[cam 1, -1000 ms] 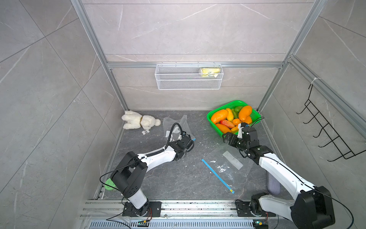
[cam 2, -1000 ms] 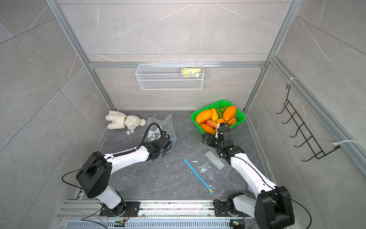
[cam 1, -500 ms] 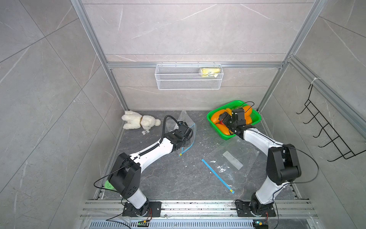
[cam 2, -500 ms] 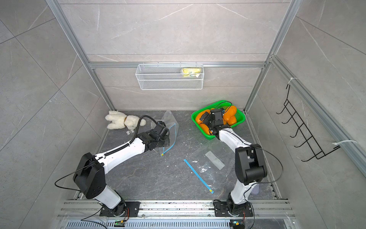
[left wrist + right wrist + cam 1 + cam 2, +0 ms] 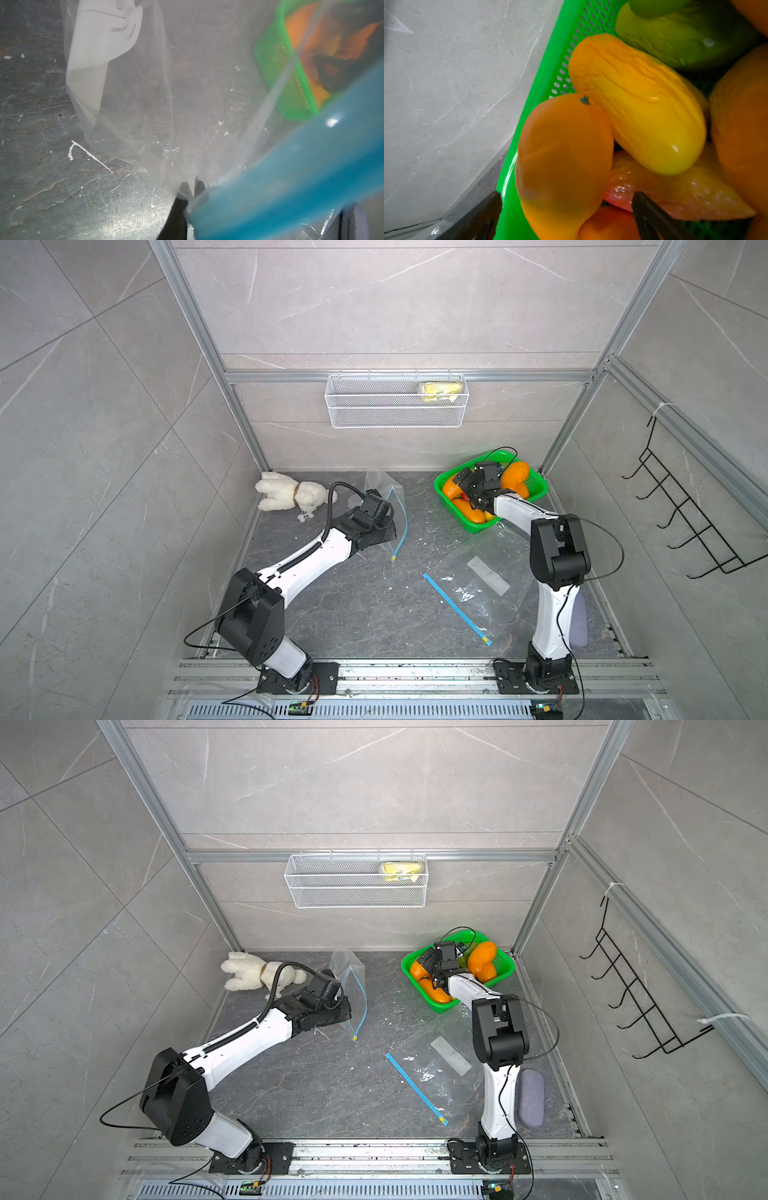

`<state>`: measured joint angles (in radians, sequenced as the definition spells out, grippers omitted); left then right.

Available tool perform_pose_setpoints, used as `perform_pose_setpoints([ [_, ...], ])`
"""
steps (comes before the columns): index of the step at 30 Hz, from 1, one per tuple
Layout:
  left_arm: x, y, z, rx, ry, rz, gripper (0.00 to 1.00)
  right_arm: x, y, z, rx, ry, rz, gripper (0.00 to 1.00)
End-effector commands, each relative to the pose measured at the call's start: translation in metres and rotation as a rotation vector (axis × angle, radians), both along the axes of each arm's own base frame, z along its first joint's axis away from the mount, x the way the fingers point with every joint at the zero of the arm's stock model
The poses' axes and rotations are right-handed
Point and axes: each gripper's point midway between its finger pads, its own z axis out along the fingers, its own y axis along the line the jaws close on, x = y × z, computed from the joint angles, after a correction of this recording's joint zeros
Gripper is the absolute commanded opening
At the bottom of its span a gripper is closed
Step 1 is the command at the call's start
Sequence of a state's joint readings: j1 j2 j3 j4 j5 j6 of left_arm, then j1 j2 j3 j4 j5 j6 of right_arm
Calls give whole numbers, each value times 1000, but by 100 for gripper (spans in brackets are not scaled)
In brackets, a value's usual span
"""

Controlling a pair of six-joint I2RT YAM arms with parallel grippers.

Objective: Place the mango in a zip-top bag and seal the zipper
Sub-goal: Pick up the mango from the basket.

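in both top views we count two arms, two clear bags, one green basket, one plush toy, one wire shelf and one hook rack (image 5: 685, 522). the left gripper (image 5: 384, 531) is pinched on the zip-top bag (image 5: 380, 485), raised just beside the plush toy (image 5: 291, 497), its blue zipper (image 5: 404, 522) bowed in a curve. the second bag (image 5: 478, 585) lies flat near the right arm, its zipper straight. the right gripper (image 5: 470, 491) is down in the green basket (image 5: 536, 489) at the back right corner, over the heaped fruit. one yellow item (image 5: 440, 390) sits in the wire shelf (image 5: 395, 412), and one grey pouch (image 5: 531, 1102) lies beside the right arm's base.

in the left wrist view the two dark fingers (image 5: 178, 209) meet on the bag's edge beside the zipper. one white label (image 5: 99, 41) shows on the film.

in the right wrist view the jaws stand wide apart, straddling one orange mango (image 5: 562, 166) that lies in the basket against its wall, not squeezed. one finger shows outside the green rim, the other among the fruit. around the mango we count at least five more fruits: one yellow, one green, one reddish, two orange.
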<state>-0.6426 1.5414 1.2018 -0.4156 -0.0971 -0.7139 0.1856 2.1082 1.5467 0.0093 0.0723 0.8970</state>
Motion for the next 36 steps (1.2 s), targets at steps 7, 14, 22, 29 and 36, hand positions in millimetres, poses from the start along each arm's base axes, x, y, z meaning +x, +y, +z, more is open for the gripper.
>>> perform_pose_setpoints([
  [7,-5,-13,29,-117,-34,-40,12,26,-5,-4,45,-143,-36,100],
  [14,-7,-10,35,-122,-51,-38,13,36,0,-15,63,-139,-4,80],
  [22,-11,-6,41,-134,-33,-25,13,29,2,11,53,-210,36,43],
  [29,-18,-5,66,-213,-44,2,12,1,-2,79,-1,-344,87,31],
  [36,-25,-3,89,-248,4,40,11,-60,-4,170,-55,-547,152,22],
])
